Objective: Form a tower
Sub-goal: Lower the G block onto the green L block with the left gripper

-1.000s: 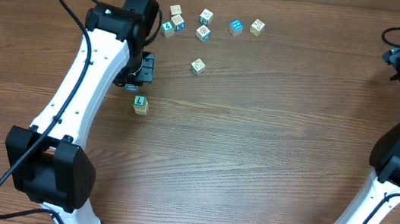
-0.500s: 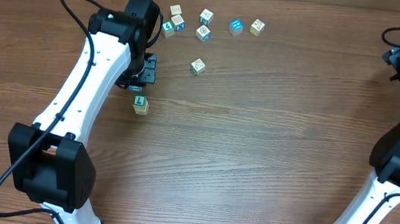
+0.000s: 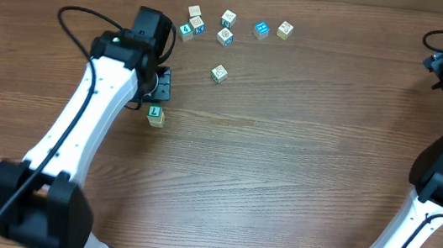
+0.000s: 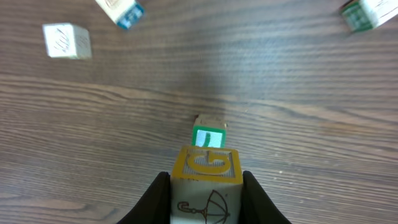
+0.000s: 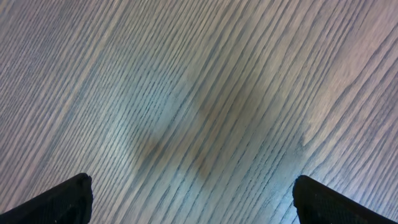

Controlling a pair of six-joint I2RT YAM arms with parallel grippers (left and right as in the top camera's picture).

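A cube (image 4: 206,165) sits between the fingers of my left end effector (image 4: 205,194), just on the far side of the tower (image 3: 155,115) standing on the surface (image 3: 283,174). One loose cube (image 3: 219,73) lies to the right of them, and the other loose cubes (image 3: 225,36) are scattered near the far edge.

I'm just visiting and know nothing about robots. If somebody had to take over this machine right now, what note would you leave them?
Left pincer: shut on a yellow-faced cube, held above the table.
Right pincer: open, holding nothing, over bare wood.
The tower: the green-faced block on the table, just ahead of the held cube; its height cannot be told.
Done: one cube is picked up and hangs close to the tower.
Left: set it squarely on top, release, then add the loose cubes one by one.
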